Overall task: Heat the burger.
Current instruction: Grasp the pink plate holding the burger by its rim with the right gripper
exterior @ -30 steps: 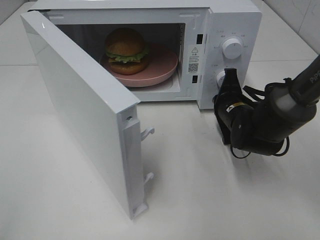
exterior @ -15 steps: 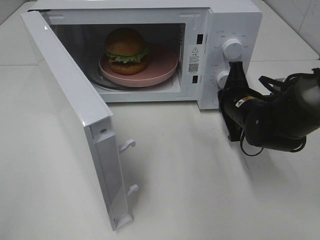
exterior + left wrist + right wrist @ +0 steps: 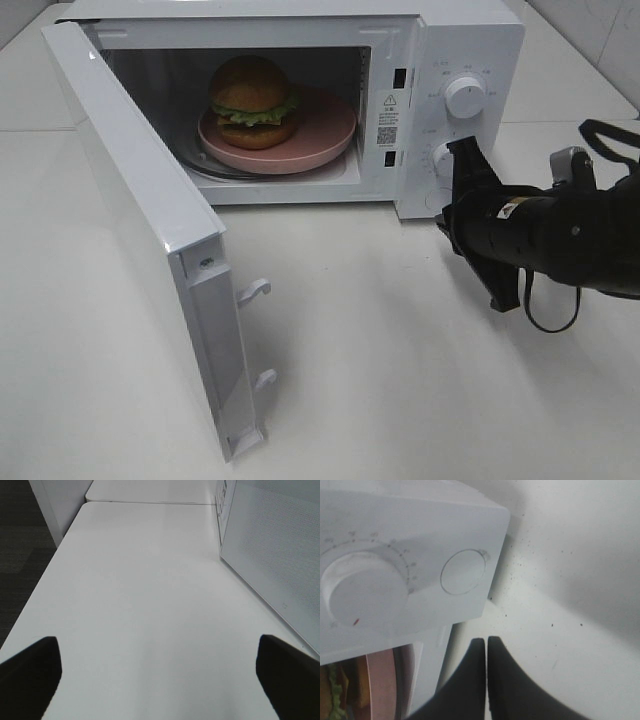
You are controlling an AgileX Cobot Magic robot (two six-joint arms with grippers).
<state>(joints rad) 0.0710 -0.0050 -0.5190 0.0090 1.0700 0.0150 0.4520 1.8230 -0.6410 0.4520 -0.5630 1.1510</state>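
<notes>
Right gripper point(image 3: 464, 152) point(image 3: 486, 642): jaws pressed together with nothing between them, tips just beside the microwave's point(image 3: 470, 40) control panel.
Nearest controls: the lower knob point(image 3: 365, 587) and the round button point(image 3: 463, 571) under it; I cannot tell whether the tips touch either one.
Left gripper point(image 3: 156, 645): jaws spread wide, empty, over the bare table point(image 3: 400, 350), well apart from the controls.
Burger point(image 3: 252, 100): inside the oven cavity, sitting on the pink plate point(image 3: 335, 125), toward its left side.
Door point(image 3: 130, 200): swung fully out toward the front.
Risk, order: turning the knob now probably starts nothing, because the door is not shut.
Risk, slip: closed tips have no grip on a smooth knob, so they may skid off or hit the button instead.
Risk, shove: a hard push on the panel may slide the oven back across the smooth table.
Risk, door: a fast swing shut may jolt the oven and shift the burger on its plate.
</notes>
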